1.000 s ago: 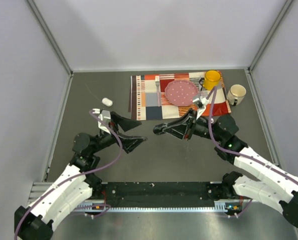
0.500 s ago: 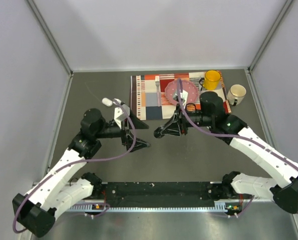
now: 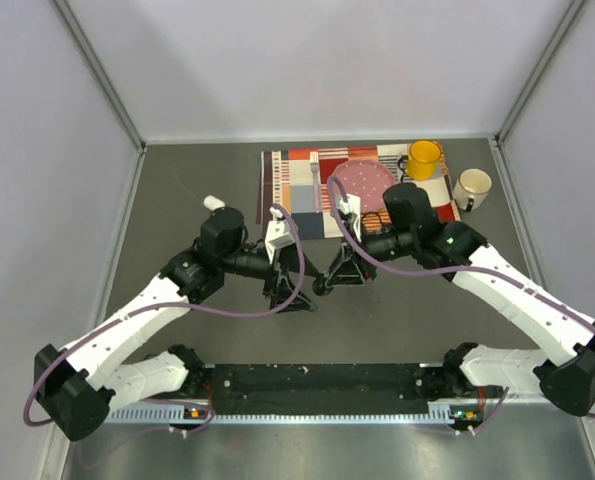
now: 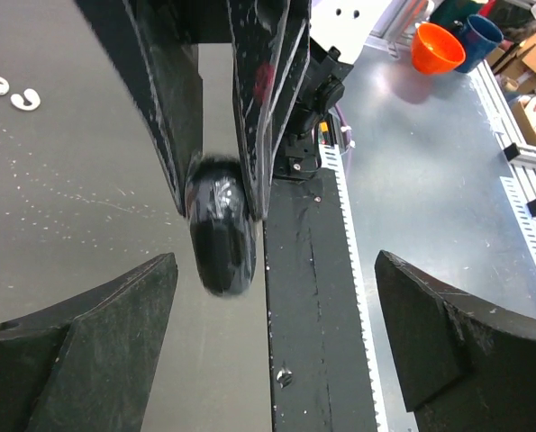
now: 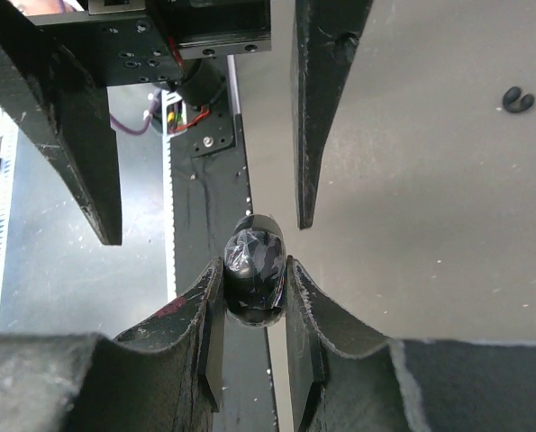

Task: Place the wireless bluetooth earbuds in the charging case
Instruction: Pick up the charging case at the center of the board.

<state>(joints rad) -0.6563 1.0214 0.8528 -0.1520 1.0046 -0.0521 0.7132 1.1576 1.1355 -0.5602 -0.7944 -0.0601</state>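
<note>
My right gripper (image 5: 255, 274) is shut on a glossy black oval charging case (image 5: 255, 247), holding it well above the table. In the left wrist view the same case (image 4: 221, 229) hangs between the right arm's fingers. My left gripper (image 4: 275, 270) faces it with its jaws wide open around nothing, the case a short way beyond its tips. In the top view the two grippers, left (image 3: 293, 292) and right (image 3: 327, 282), meet at mid-table. Two white earbuds (image 4: 8, 90) lie on the table at the right. A black earbud (image 5: 517, 99) lies at the left.
A white oval pod (image 3: 214, 203) lies at the left rear. The patterned placemat (image 3: 297, 195) carries a pink plate (image 3: 362, 185) and a yellow mug (image 3: 423, 158); a white mug (image 3: 472, 187) stands beside it. A black rail (image 3: 317, 380) runs along the near edge.
Both arms have swung inward toward mid-table, so the grippers now face each other closely. The right gripper kept the black case throughout. The left jaws stayed open.
</note>
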